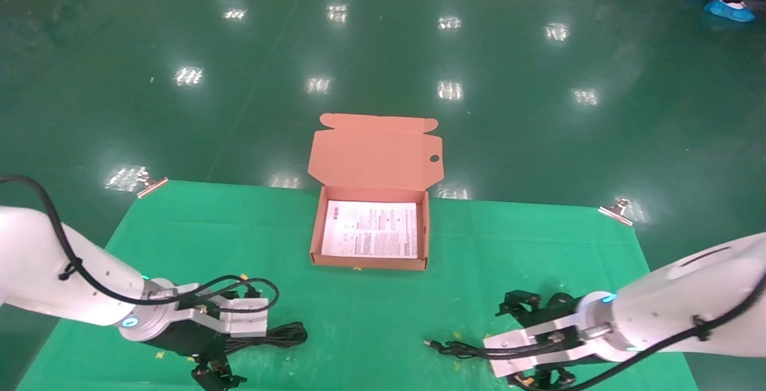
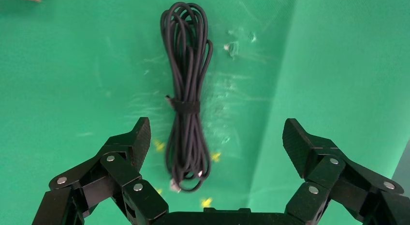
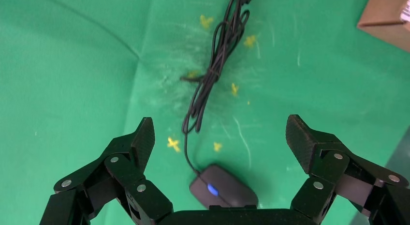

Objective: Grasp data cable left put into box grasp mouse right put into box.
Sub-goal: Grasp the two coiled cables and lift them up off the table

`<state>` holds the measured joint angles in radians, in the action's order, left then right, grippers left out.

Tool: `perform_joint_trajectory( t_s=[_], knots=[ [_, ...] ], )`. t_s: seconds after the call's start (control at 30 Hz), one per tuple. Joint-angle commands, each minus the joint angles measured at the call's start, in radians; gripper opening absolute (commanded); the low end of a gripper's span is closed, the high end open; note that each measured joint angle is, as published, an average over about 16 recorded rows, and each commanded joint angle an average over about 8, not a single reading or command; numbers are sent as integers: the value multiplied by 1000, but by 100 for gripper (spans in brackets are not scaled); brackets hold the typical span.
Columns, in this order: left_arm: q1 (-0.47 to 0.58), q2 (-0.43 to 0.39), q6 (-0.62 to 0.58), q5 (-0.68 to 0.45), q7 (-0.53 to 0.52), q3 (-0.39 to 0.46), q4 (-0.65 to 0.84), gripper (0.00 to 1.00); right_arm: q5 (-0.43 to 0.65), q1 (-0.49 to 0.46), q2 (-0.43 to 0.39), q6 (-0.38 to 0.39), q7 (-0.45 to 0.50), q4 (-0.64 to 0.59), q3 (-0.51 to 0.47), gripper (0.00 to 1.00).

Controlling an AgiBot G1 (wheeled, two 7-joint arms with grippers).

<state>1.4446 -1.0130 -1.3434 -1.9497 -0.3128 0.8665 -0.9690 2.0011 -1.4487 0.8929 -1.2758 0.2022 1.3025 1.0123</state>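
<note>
The box (image 1: 371, 256) stands open at the table's far middle, its flap lid up and a white printed sheet (image 1: 371, 229) lying inside. The data cable (image 2: 186, 99) lies on the green cloth as a long black bundle tied at its middle. My left gripper (image 2: 216, 126) hovers open above its near end, one finger on each side, touching nothing. The mouse (image 3: 222, 188) is black with a blue light and rests below my open right gripper (image 3: 220, 121). Its cord (image 3: 212, 75) runs away from the gripper. In the head view the mouse is hidden under the right wrist.
The green cloth table (image 1: 383, 319) is held by metal clips at its far corners (image 1: 151, 185) (image 1: 616, 210). Beyond it is a shiny green floor. A person's blue shoe covers (image 1: 727, 11) show at the far right. Both arms hang over the table's side edges.
</note>
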Motion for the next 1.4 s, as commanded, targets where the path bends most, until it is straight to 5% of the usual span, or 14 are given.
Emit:
perform_joint_trajectory(
  t_s=[0.03, 0.47, 0.9, 0.93, 1.17, 1.23, 1.4],
  knots=[
    [0, -19, 21, -17, 2, 5, 46, 100, 18, 13, 11, 18, 17, -9, 4, 100],
    [50, -151, 90, 18, 85, -12, 420, 100, 48, 23, 128, 87, -15, -236, 23, 100],
    [84, -223, 182, 13, 208, -12, 637, 100, 50, 12, 202, 143, -97, -417, 29, 100],
    [86, -226, 188, 14, 216, -13, 647, 94, 52, 11, 206, 147, -100, -428, 30, 99],
    [96, -239, 207, 17, 250, -16, 696, 6, 59, 10, 227, 164, -108, -475, 33, 14],
    [98, -241, 209, 17, 252, -16, 702, 0, 59, 10, 229, 167, -109, -479, 33, 0],
    [99, -241, 210, 18, 252, -17, 703, 0, 59, 10, 229, 169, -109, -479, 33, 0]
  ],
)
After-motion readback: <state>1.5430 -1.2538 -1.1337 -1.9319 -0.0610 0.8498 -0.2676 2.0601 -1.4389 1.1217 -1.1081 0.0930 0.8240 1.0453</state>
